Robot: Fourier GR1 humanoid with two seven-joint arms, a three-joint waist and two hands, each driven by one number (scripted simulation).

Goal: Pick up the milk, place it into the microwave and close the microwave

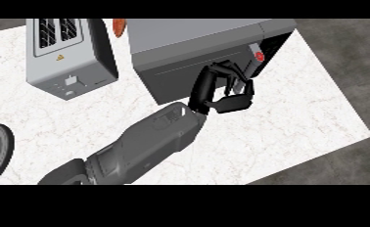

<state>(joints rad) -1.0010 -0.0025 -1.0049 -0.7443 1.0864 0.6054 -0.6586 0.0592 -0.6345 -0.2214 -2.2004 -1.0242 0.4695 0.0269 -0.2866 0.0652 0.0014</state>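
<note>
Microwave door looks closed; I see one robot hand, fingers relaxed and holding nothing, against its front on the counter.

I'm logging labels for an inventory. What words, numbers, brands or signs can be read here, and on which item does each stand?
No readable words, numbers or brand names.
Toaster: a small yellow mark on its top, too small to read.
Microwave: a red round button on the control panel, with no legible text.
</note>
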